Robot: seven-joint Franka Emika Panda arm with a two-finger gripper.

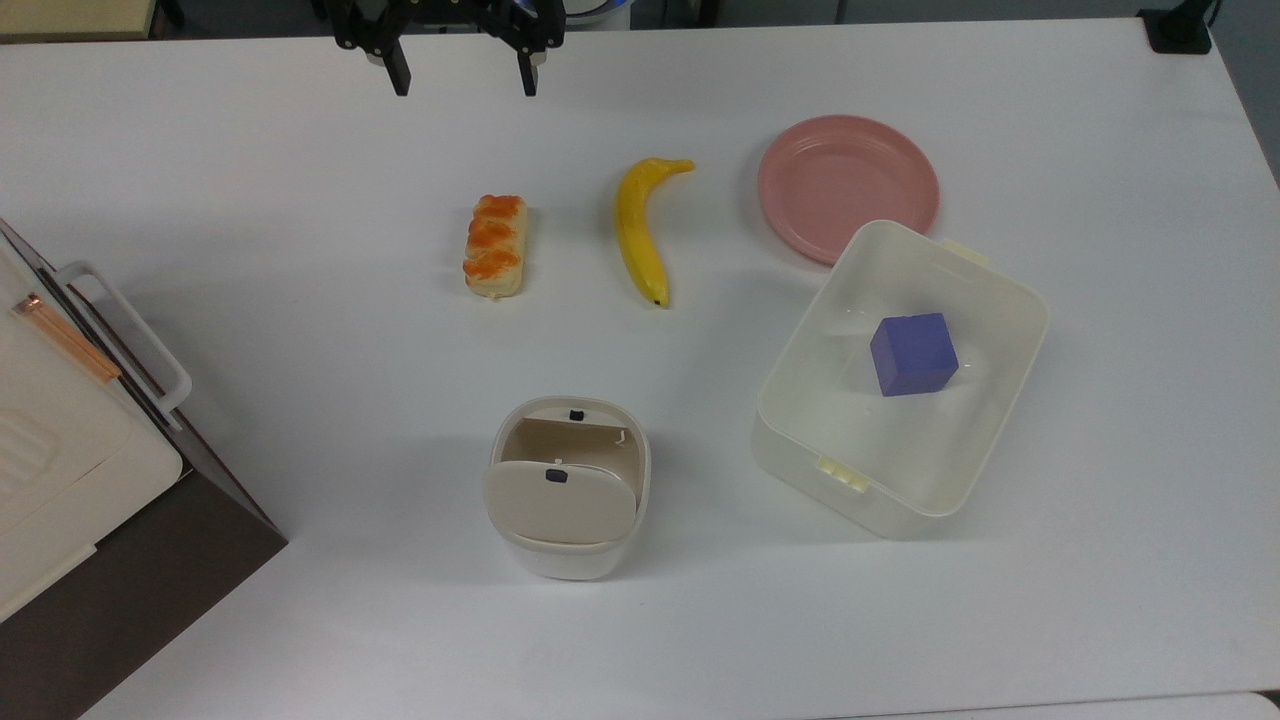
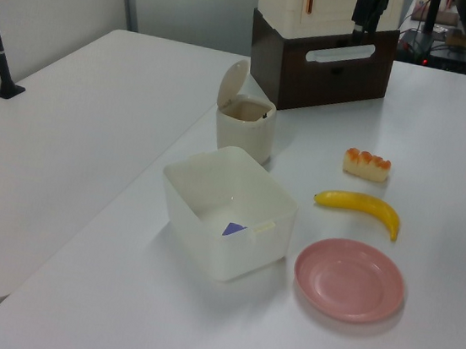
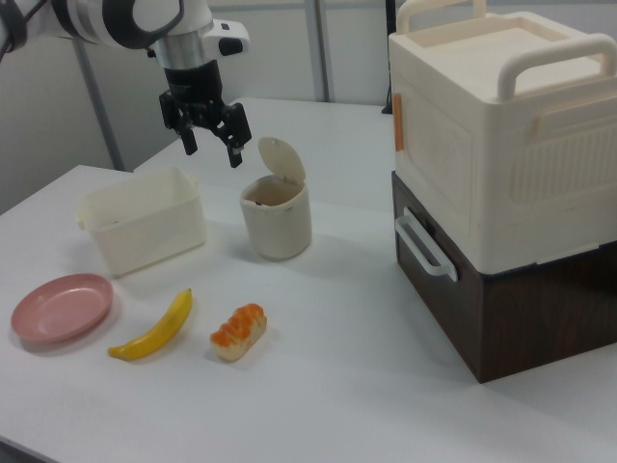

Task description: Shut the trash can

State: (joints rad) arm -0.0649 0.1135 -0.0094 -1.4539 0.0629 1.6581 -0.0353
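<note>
— Two black fingers (image 1: 400,80), spread wide with nothing between them: is that how the gripper (image 1: 464,82) stands?

— Yes. In the top view it hangs over the table's (image 1: 250,200) far edge, at the upper border of the picture. In the right view the gripper (image 3: 212,143) points downward, raised above the surface, with the arm (image 3: 135,19) reaching in from the right view's upper left.

— Where is the trash can (image 1: 567,488)?

— Toward the table's near edge in the top view, about midway along it, well apart from the gripper. Its beige lid (image 1: 560,500) stands tipped up on its hinge, so the opening shows, and a small dark button (image 1: 576,413) sits on the rim. In the left view the trash can (image 2: 244,125) stands just in front of the brown box (image 2: 323,62).

— What lies between gripper and can?

— A glazed bread roll (image 1: 494,246) and a banana (image 1: 640,228), side by side near the table's middle. A pink plate (image 1: 848,186) sits further toward the top view's right.

— And the tub?

— The translucent white tub (image 1: 800,420) stands beside the can on the top view's right, its corner touching or overlapping the plate's edge; which, I cannot tell. A blue cube (image 1: 912,354) rests inside.

— Any writing?

— None that I can read. The cream case (image 3: 492,125) with handles sits on the brown box at the table's corner, in the top view's lower left.
</note>
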